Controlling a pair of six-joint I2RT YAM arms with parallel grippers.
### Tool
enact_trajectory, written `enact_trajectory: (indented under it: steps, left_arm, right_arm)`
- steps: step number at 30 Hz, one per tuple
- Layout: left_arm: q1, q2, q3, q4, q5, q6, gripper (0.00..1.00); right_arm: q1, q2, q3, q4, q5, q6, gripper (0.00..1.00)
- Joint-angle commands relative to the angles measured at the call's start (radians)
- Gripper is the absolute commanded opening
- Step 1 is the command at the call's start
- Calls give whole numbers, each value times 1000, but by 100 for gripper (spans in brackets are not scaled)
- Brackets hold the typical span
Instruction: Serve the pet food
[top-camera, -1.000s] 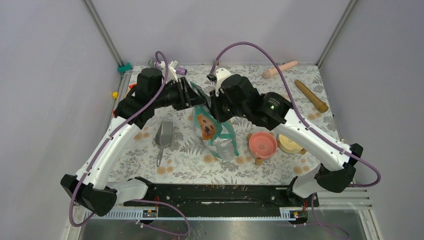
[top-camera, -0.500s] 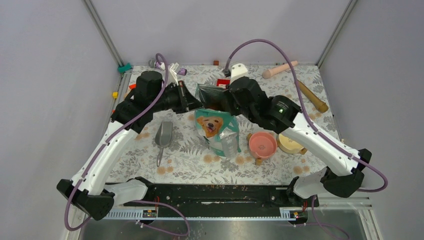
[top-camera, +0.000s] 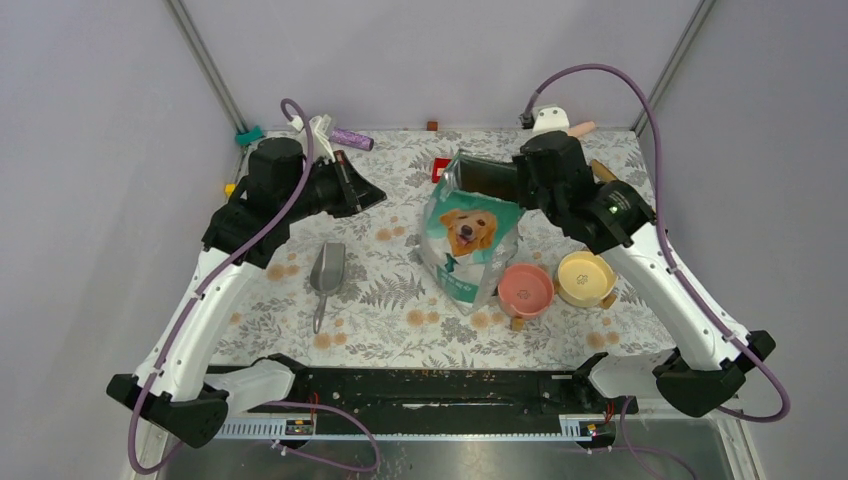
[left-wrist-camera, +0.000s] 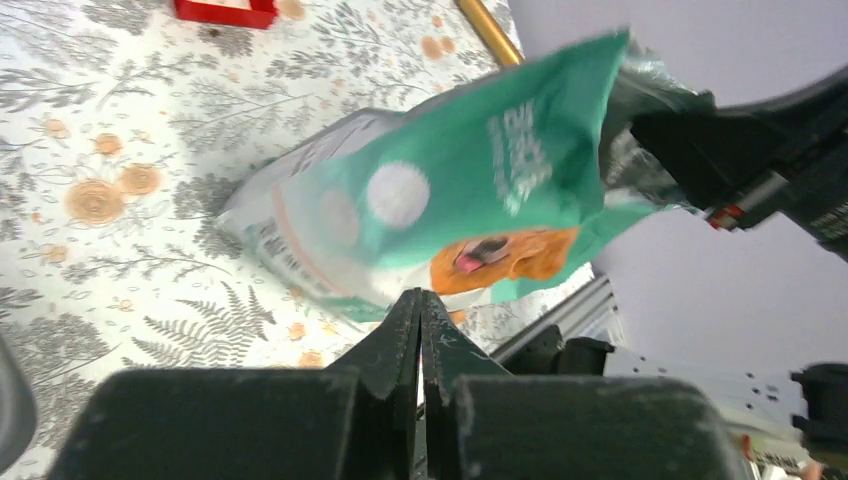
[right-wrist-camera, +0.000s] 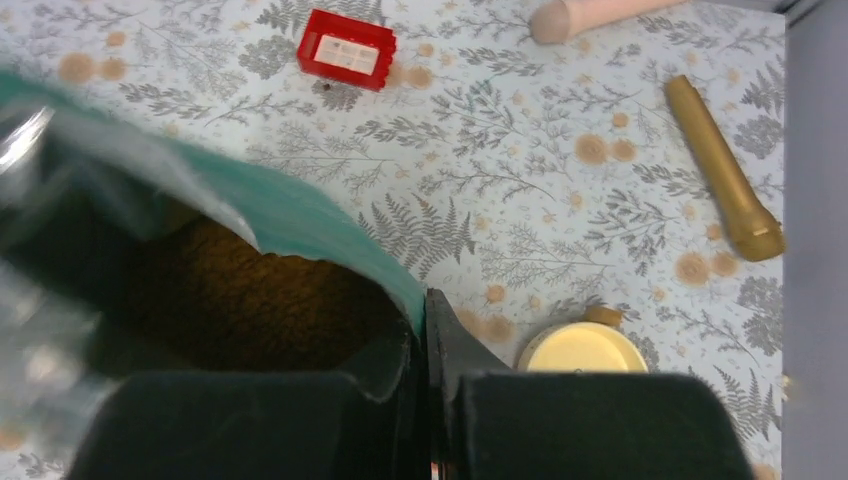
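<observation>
The teal-and-white bag (top-camera: 468, 245) with a dog's face stands upright mid-table, its top open. Brown pet food (right-wrist-camera: 240, 300) shows inside the bag's mouth in the right wrist view. My right gripper (top-camera: 472, 172) (right-wrist-camera: 425, 302) is shut on the bag's teal top rim, one finger inside and one outside. My left gripper (top-camera: 376, 197) (left-wrist-camera: 420, 298) is shut on nothing, hanging left of the bag (left-wrist-camera: 450, 190) and clear of it. The grey metal scoop (top-camera: 326, 272) lies on the table below the left gripper.
A pink bowl (top-camera: 526, 288) and a yellow bowl (top-camera: 585, 278) (right-wrist-camera: 583, 350) stand right of the bag's base. A red box (top-camera: 440, 168) (right-wrist-camera: 348, 48) lies behind the bag. A brown cylinder (right-wrist-camera: 722, 168) and a beige cylinder (right-wrist-camera: 590, 14) lie at the back right. Small clutter sits at the back left corner.
The left gripper has shut and moved slightly to the left. The right arm has swung right and back, pulling the bag's top along.
</observation>
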Motion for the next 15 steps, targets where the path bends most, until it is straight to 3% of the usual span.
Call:
enact_trajectory:
  steps: [1, 3, 4, 6, 11, 12, 15]
  left_arm:
    - [18, -19, 37, -40, -63, 48, 0]
    - [18, -15, 25, -16, -19, 40, 0]
    - [19, -17, 9, 18, 23, 36, 6]
    - [19, -23, -20, 82, 112, 19, 37]
    - [20, -40, -35, 125, 160, 26, 91]
    - [21, -44, -37, 125, 151, 29, 98]
    - [21, -42, -40, 125, 141, 26, 99]
  right_arm:
    - [-46, -88, 35, 30, -139, -25, 0]
    - [-46, -76, 8, 88, -369, 3, 0]
    - [-47, -64, 2, 117, -467, 23, 0]
    - [-46, -33, 14, 141, -585, 73, 0]
    - [-47, -8, -8, 260, -632, 221, 0]
    - [-47, -11, -23, 298, -635, 270, 0]
    - [-41, -11, -42, 397, -642, 373, 0]
